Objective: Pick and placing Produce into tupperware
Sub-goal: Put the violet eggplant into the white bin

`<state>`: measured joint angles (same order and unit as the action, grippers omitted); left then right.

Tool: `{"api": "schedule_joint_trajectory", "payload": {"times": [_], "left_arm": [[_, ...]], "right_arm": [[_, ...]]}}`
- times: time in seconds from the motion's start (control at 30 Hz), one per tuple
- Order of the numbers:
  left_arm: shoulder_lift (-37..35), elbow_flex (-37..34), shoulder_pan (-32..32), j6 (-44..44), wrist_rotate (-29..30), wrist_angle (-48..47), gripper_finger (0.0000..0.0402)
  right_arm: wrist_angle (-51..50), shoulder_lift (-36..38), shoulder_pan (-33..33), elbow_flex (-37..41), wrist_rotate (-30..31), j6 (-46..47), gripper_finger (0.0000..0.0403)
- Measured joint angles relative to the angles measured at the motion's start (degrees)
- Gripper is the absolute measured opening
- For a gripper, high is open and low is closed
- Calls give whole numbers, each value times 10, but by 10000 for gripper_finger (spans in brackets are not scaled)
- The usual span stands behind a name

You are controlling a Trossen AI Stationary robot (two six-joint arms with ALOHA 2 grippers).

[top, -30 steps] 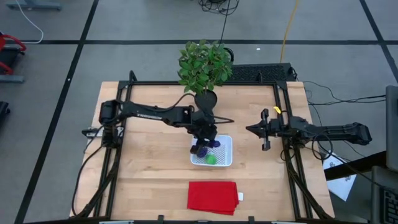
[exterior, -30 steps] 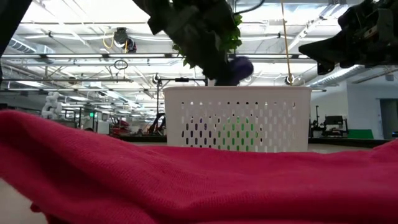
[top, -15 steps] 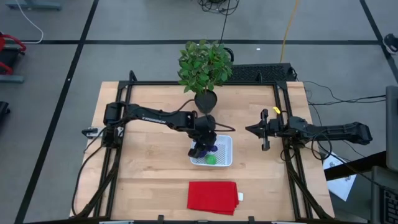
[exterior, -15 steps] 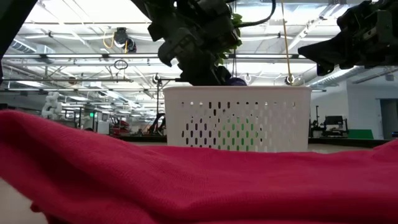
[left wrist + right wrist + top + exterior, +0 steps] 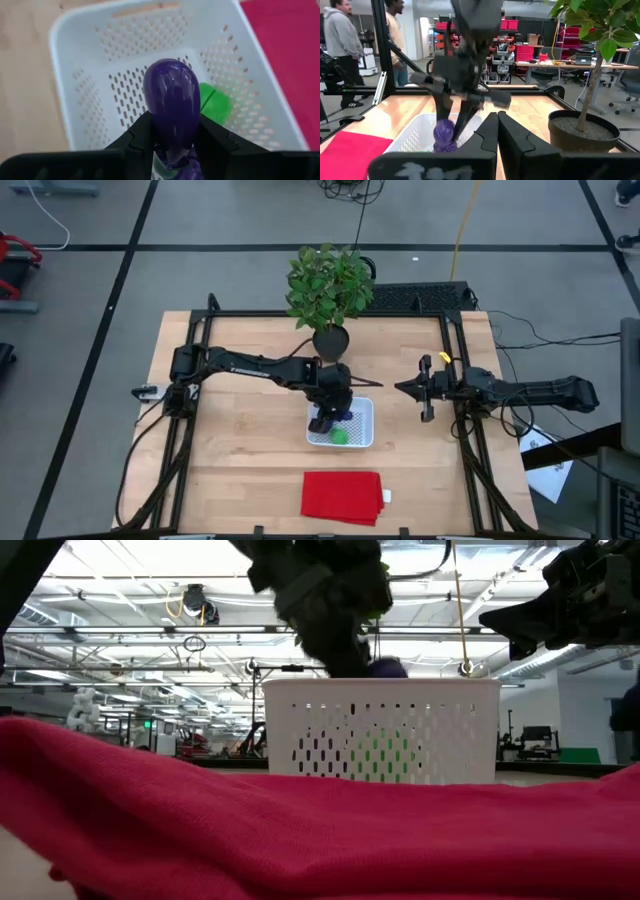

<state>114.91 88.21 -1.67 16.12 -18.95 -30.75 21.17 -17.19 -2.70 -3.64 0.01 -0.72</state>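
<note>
Left end effector poised over the white basket with the long purple piece in its grip.

My left end effector (image 5: 172,145) is clamped on the elongated purple eggplant (image 5: 171,107), fingers narrowly parted around it, holding it above the white perforated basket (image 5: 362,434). The green round piece (image 5: 216,104) already lies in the basket, just beside and below the eggplant. I judge the risk to be a release from this height: the eggplant could bounce off the green piece or tip over the basket wall onto the worktop (image 5: 240,470). My right end effector (image 5: 428,402) waits fully closed and empty, well apart from the basket.
</note>
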Motion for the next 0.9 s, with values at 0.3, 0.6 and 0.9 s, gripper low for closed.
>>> {"api": "schedule_joint_trajectory", "payload": {"times": [0.3,0.6,0.9], "left_arm": [[35,115,0,-39,11,-114,108],[121,248,12,-9,54,-226,108],[145,274,14,25,55,-229,108]], "right_arm": [[-1,0,0,0,0,-2,0],[-4,-2,0,0,0,-2,0],[-4,-2,0,0,0,-2,0]]}}
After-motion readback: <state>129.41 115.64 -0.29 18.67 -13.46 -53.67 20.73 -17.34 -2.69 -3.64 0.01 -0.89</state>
